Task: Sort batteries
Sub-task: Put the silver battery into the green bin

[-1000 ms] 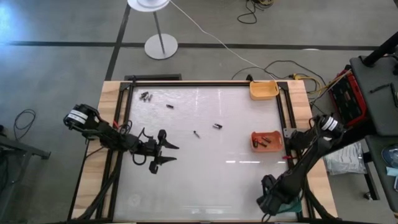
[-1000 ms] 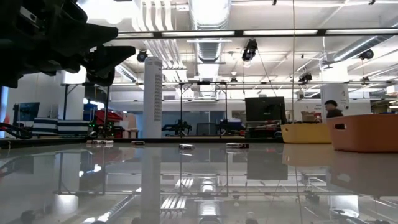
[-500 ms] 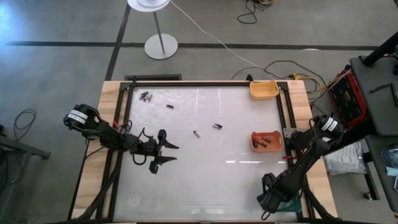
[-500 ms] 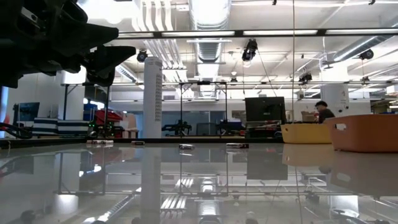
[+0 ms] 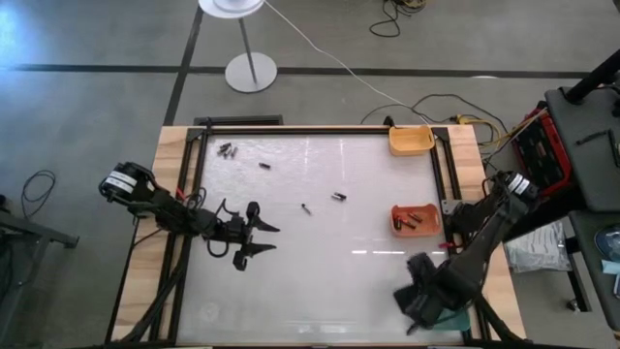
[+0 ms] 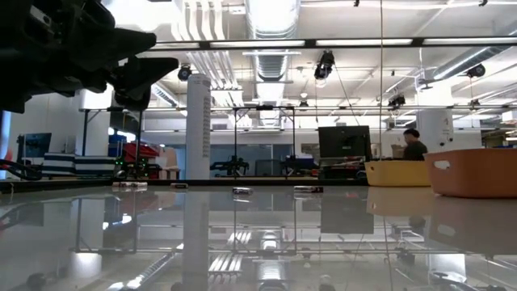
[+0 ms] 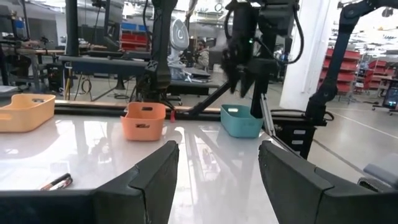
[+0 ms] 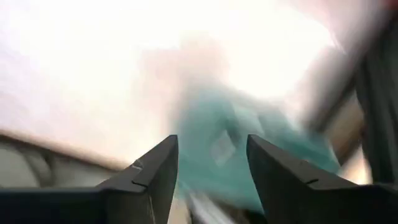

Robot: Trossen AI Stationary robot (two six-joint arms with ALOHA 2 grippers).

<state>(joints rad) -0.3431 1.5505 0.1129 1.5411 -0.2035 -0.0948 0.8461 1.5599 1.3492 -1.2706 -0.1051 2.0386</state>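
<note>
Right hand [image 5: 418, 296] open above teal tray [image 7: 241, 121]

There are 3 trays: 1 yellow tray [image 5: 411, 140], 1 orange tray [image 5: 415, 220] and 1 teal tray [image 7: 241, 120], the teal one seen beyond the left gripper's [image 5: 254, 235] 2 parted fingers and again, blurred, past the right gripper's [image 8: 208, 163] 2 parted fingers. Loose batteries on the table [image 5: 320, 281] number about 6: a cluster of about 3 [image 5: 228, 149], then 1 [image 5: 263, 166], 1 [image 5: 306, 208] and 1 [image 5: 339, 197], only the last 2 ahead of the left fingers. About 3 more lie in the orange tray, the exact count being too small to tell, and 1 person [image 6: 413, 144] shows in the room.
</note>
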